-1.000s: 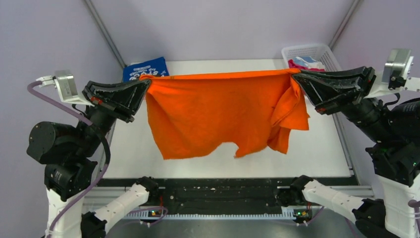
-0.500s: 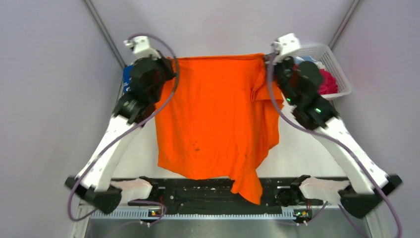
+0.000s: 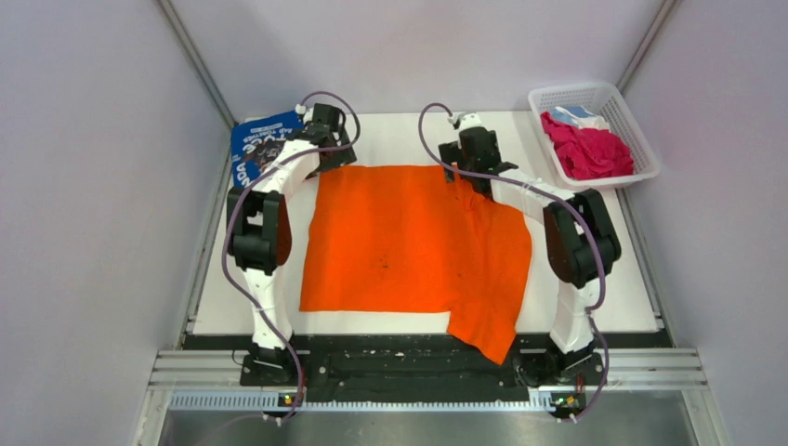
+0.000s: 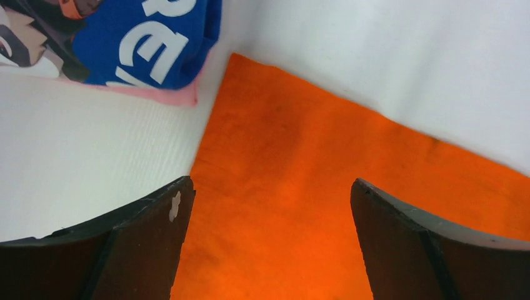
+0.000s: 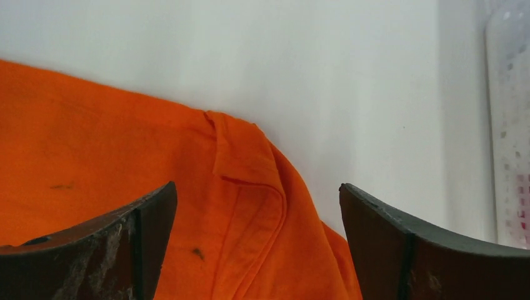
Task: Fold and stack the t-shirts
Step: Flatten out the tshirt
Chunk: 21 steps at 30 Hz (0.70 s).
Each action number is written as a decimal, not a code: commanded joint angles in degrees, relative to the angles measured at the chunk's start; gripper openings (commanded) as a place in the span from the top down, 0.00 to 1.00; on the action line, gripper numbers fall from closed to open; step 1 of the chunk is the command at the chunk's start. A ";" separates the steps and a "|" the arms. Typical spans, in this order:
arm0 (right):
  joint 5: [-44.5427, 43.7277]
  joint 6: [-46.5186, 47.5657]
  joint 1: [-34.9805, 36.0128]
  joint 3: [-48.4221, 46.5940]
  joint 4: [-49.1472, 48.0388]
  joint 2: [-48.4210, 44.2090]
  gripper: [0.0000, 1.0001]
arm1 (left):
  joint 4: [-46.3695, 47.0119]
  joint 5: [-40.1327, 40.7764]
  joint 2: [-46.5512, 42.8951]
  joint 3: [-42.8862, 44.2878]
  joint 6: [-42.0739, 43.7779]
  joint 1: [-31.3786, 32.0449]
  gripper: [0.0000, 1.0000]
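The orange t-shirt (image 3: 409,246) lies spread flat across the middle of the white table (image 3: 400,130), and one near-right flap (image 3: 492,334) hangs over the front edge. Over its far-left corner my left gripper (image 3: 330,153) stands open, with only cloth (image 4: 294,187) showing between the black fingers (image 4: 144,244). My right gripper (image 3: 472,172) is open over the far-right corner, where a folded hem (image 5: 250,169) sits rumpled. A blue printed t-shirt (image 3: 260,144) lies at the far left, with a pink edge (image 4: 162,95) under it.
A white lattice basket (image 3: 641,167) at the far right holds a magenta t-shirt (image 3: 590,149) and a light-blue one (image 3: 571,114). Its wall (image 5: 506,125) shows at the right wrist view's edge. Grey walls close in both sides and the black rail (image 3: 390,358) runs along the front.
Both arms swung the orange t-shirt from hanging in the air out to the far side, laid it flat on the table and let go. Both grippers went from shut to open.
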<state>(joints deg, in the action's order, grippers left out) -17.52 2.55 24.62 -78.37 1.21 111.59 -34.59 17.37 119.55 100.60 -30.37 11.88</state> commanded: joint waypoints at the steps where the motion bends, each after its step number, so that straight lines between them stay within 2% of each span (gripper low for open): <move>1: -4.48 -7.76 0.18 2.99 -6.67 -12.41 0.01 | 1.18 -3.84 -10.99 -4.13 -1.98 0.95 0.01; 4: -5.90 -15.88 0.25 10.71 -4.28 -21.49 0.01 | 1.98 -6.62 -18.38 -12.84 -4.62 1.27 0.01; 5: -4.92 -18.91 0.24 14.87 -3.00 -24.87 0.01 | 3.00 -7.43 -21.50 -18.22 -5.15 1.63 0.01; 9: 5.14 -30.45 0.29 28.60 1.33 -36.32 0.01 | 9.08 -14.43 -33.46 -34.47 -6.09 3.89 0.01; 12: 9.92 -36.98 0.26 36.32 5.57 -41.78 0.01 | 9.61 -18.98 -38.98 -42.13 -7.28 5.55 0.01; 17: 12.77 -37.84 0.27 43.46 6.07 -43.55 0.01 | 15.47 -23.67 -40.14 -52.62 -10.56 6.67 0.01; 21: 9.80 -35.77 0.20 41.75 3.63 -38.95 0.01 | 18.51 -23.97 -34.67 -53.60 -11.75 6.58 0.01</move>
<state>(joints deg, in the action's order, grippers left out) -7.27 -32.62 24.62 -33.85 8.36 69.89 -23.51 -4.10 81.10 47.33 -39.55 18.68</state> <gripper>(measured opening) 0.985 0.990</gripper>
